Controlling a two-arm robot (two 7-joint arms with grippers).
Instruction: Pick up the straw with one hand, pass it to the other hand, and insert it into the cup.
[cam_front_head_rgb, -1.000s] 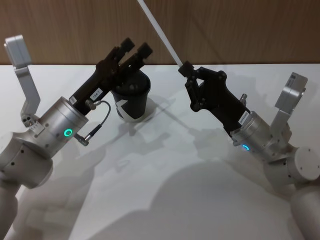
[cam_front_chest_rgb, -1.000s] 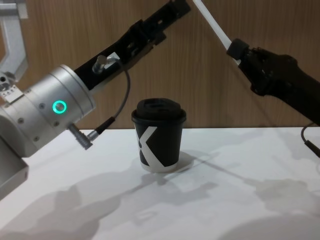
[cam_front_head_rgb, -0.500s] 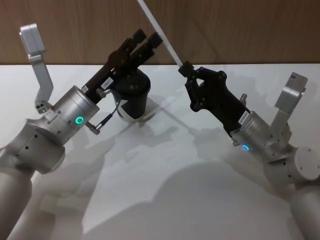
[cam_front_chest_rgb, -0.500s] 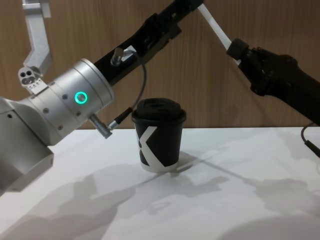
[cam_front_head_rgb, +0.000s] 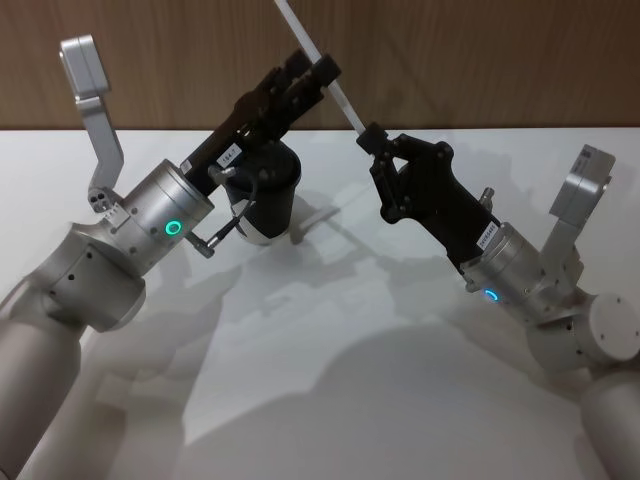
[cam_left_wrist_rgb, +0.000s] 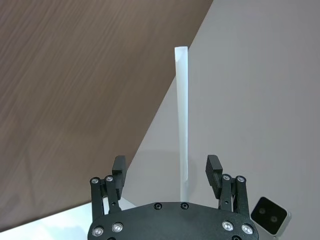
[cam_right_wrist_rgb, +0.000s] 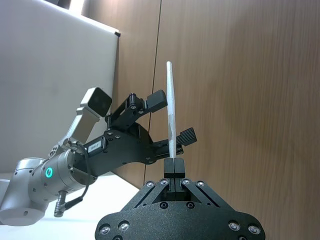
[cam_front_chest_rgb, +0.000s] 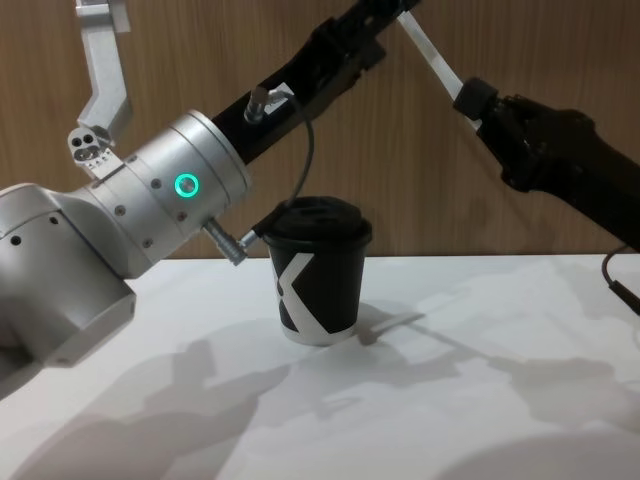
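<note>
- While the right gripper (cam_front_head_rgb: 372, 135) pinched the lower end of the straw (cam_front_head_rgb: 347, 100) between fully closed fingers, the handover was the step in hand. The straw slanted in the air above the cup (cam_front_head_rgb: 262, 195), off to the robot's right of it and leaning back toward it.
- The left gripper (cam_front_head_rgb: 312, 68) hung high above the cup with its fingers spread wide, one on each side of the straw's middle. In the left wrist view the tube ran between them and touched neither.
- The next move probably called for the left fingers to close squarely on the straw before the right ones released, since an early release could have dropped it.
- The cup stood upright on the white table (cam_front_head_rgb: 350, 350) with its lid (cam_front_chest_rgb: 318, 218) on, so insertion had not begun. The straw's tip would then have needed lining up with the lid's opening.
</note>
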